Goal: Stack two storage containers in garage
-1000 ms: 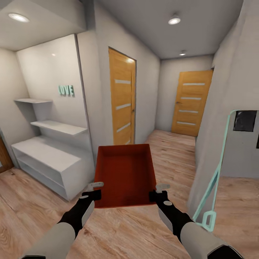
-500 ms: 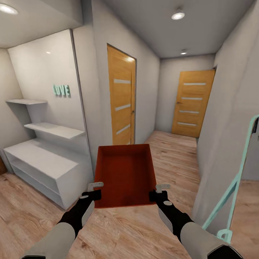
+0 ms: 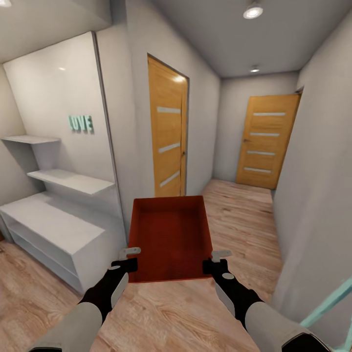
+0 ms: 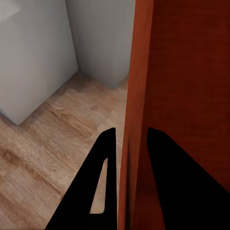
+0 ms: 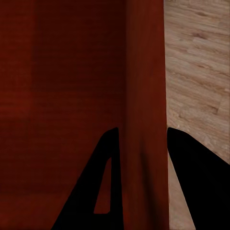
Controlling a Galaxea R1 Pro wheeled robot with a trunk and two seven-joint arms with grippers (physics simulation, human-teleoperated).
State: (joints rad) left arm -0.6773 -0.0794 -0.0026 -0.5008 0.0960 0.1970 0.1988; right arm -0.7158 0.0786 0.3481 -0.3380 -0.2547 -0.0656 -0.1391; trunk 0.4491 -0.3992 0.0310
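The head view is showing a hallway with a wood-plank floor [image 3: 234,215], white shelves [image 3: 54,215] and two wooden doors, one near [image 3: 168,142] and one far [image 3: 266,142]. The wrist views are showing the thin walls up close. One orange-red storage container [image 3: 170,237], open on top and empty, is sitting between both arms. The left gripper [image 3: 128,259] and the right gripper [image 3: 215,260] are each squeezing a side wall tight.
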